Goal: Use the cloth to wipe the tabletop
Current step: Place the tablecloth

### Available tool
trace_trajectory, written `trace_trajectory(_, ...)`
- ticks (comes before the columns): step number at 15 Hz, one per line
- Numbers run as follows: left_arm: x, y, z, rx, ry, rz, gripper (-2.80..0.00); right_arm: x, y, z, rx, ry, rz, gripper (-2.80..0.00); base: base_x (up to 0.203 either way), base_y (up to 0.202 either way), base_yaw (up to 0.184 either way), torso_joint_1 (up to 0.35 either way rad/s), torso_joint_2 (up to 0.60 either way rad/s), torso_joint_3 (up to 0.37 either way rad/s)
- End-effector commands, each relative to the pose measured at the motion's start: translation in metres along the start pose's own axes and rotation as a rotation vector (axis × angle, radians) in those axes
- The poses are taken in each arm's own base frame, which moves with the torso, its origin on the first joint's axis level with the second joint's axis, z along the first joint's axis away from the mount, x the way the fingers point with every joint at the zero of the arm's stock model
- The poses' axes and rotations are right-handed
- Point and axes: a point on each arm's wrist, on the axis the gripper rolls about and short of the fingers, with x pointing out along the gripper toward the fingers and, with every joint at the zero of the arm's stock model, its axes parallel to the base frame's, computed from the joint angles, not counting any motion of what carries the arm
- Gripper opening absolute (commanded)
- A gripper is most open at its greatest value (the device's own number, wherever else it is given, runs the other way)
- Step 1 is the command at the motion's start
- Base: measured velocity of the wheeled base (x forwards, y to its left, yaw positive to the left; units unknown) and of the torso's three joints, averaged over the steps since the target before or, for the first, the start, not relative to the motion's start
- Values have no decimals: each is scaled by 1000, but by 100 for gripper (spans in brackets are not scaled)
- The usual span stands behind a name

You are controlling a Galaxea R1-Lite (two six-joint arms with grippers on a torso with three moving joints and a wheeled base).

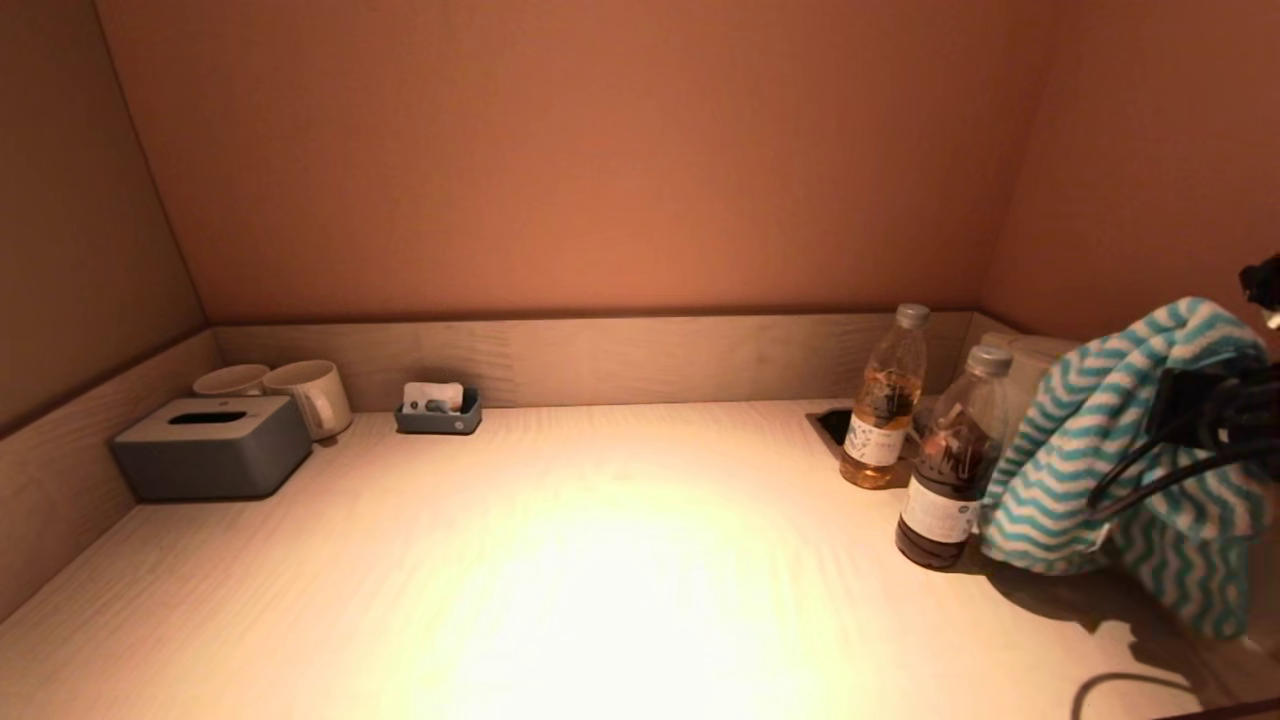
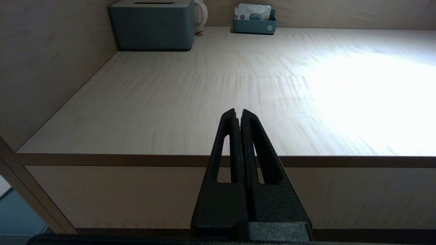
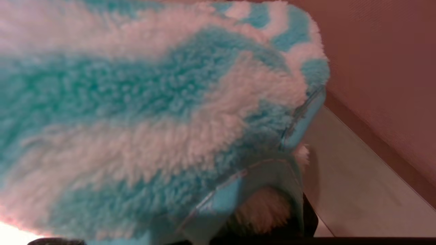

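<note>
The teal-and-white zigzag cloth (image 1: pixel 1090 440) hangs in the air at the far right, just above the light wooden tabletop (image 1: pixel 600 560). My right gripper (image 1: pixel 1185 395) is shut on the cloth, which drapes over it and hides its fingers. In the right wrist view the fluffy cloth (image 3: pixel 153 102) fills almost everything. My left gripper (image 2: pixel 238 113) is shut and empty, parked low in front of the tabletop's (image 2: pixel 238 85) front edge; it is out of the head view.
Two drink bottles, dark (image 1: pixel 950 475) and amber (image 1: pixel 885 400), stand right beside the cloth. A grey tissue box (image 1: pixel 212 447), two mugs (image 1: pixel 310 395) and a small tray (image 1: pixel 438 410) sit at the back left. Walls close in on three sides.
</note>
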Motion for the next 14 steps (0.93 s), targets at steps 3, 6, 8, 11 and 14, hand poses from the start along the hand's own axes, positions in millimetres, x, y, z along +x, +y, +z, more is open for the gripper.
trace_trajectory(3,0,0,0,-1,-1,0,-280,52,-6,-19,5,121,-41,-280,0,0,0,0,0,0)
trace_trajectory(6,0,0,0,-1,-1,0,-280,65,-20,-28,21,161,-82,-280,0,0,0,0,0,0)
trace_trajectory(8,0,0,0,-1,-1,0,-280,68,-25,-32,27,178,-81,-280,0,0,0,0,0,0)
trace_trajectory(11,0,0,0,-1,-1,0,-280,80,-31,-45,30,227,-99,-280,0,0,0,0,0,0)
trace_trajectory(14,0,0,0,-1,-1,0,-280,87,-36,-53,30,259,-92,-280,0,0,0,0,0,0)
